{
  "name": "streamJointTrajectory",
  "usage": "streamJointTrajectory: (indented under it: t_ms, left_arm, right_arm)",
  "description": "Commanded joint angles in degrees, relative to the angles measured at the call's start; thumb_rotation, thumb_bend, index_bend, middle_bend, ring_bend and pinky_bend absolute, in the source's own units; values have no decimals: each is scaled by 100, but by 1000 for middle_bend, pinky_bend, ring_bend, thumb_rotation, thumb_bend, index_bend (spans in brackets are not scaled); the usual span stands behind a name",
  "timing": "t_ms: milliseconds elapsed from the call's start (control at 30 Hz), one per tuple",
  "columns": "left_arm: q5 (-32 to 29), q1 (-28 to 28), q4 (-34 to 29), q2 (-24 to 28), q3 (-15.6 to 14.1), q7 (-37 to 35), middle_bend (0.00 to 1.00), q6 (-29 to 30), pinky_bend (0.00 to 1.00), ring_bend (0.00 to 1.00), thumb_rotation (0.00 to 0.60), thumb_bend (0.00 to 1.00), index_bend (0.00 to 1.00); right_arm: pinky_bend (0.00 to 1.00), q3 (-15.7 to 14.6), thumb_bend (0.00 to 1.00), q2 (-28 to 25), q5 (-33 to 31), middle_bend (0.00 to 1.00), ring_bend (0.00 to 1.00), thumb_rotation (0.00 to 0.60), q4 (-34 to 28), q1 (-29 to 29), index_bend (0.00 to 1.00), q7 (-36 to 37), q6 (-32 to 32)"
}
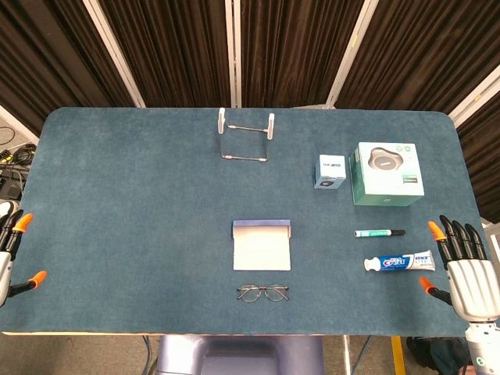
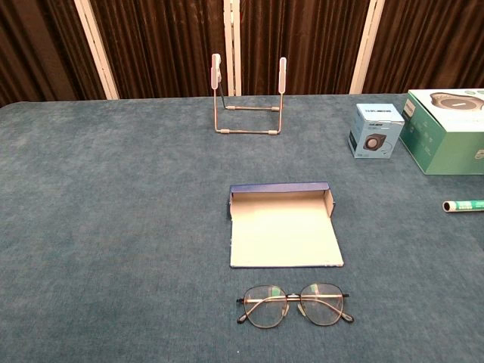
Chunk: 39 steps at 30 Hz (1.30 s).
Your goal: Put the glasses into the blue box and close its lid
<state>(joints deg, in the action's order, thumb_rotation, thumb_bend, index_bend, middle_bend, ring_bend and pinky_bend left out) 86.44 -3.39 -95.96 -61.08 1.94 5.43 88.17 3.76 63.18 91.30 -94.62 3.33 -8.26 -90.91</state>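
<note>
Thin wire-rimmed round glasses (image 2: 294, 305) lie nearest, just before the open blue cardboard box (image 2: 281, 227), well apart from both empty, spread-fingered hands: left hand (image 1: 9, 250), right hand (image 1: 464, 269).

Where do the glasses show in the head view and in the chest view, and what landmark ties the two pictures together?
Head view: the glasses lie low in the picture, just right of center, near the table's front edge.
Chest view: the glasses sit at the bottom, right of center, lenses facing up.
Shared landmark: the open blue box lies directly behind them in both views, close to them but not touching.
</note>
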Motion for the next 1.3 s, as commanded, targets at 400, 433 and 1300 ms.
streamJointTrajectory:
  t_ms: [400, 433, 1300]
  left_arm:
    - [-48, -54, 0, -55, 54, 97, 0, -79, 0, 0, 600, 0, 0]
    - [-66, -73, 9, -73, 64, 123, 0, -109, 0, 0, 600, 0, 0]
    - [-551, -183, 213, -231, 230, 212, 0, -398, 0, 0, 600, 0, 0]
  right_arm:
    - [0, -172, 0, -144, 13, 0, 0, 600, -245, 324, 0, 170, 824]
    - [0, -189, 0, -184, 40, 0, 0, 600, -303, 482, 0, 260, 1102]
    - [0, 450, 169, 1113, -1463, 0, 0, 600, -936, 3608, 419, 133, 5100]
